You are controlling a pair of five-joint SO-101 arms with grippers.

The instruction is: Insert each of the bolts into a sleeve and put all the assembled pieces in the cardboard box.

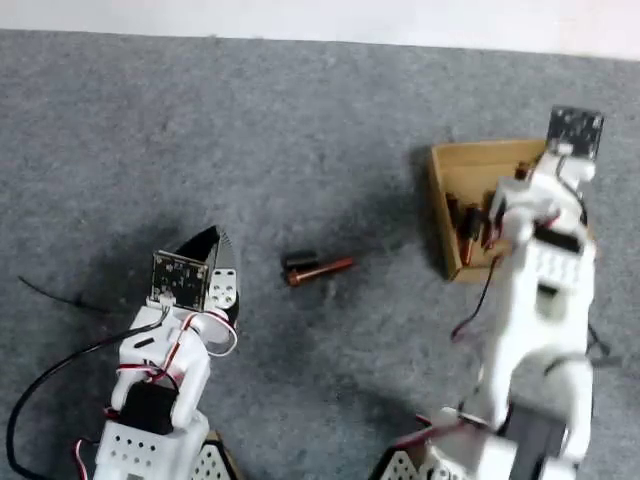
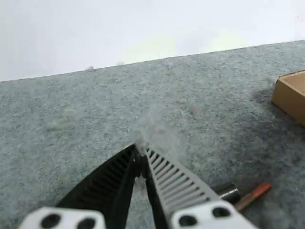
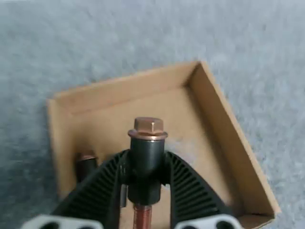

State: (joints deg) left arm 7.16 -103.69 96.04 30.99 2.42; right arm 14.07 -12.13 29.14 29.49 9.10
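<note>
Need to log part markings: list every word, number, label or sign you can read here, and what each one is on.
No text can be read in any of the views.
Cardboard box: plain walls, no print.
Sleeve and its bolt over the box: no markings show.
Loose bolt on the grey mat: too small to tell.
Circuit boards on the wrists: only specks, too small to read.
</note>
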